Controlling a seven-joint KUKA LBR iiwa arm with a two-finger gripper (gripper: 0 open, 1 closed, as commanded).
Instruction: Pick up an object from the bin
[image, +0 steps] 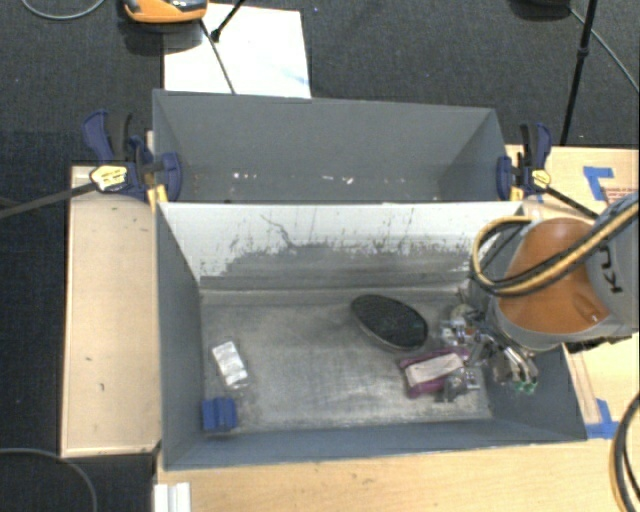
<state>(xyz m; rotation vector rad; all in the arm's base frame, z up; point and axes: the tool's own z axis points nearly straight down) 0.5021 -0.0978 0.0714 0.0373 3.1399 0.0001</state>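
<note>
The gripper sits low in the right part of the bin, at the right end of a flat purple-and-white packet lying just beside a dark oval object. Whether the gripper is spread, closed or already pinching the packet cannot be told. The packet looks to rest on the floor, so I judge the pick not yet done, with grasp and lift left, while a clear piece and a blue block lie well apart at the left

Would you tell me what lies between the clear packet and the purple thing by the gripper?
Nothing: the camera view shows only bare bin floor there.
</note>
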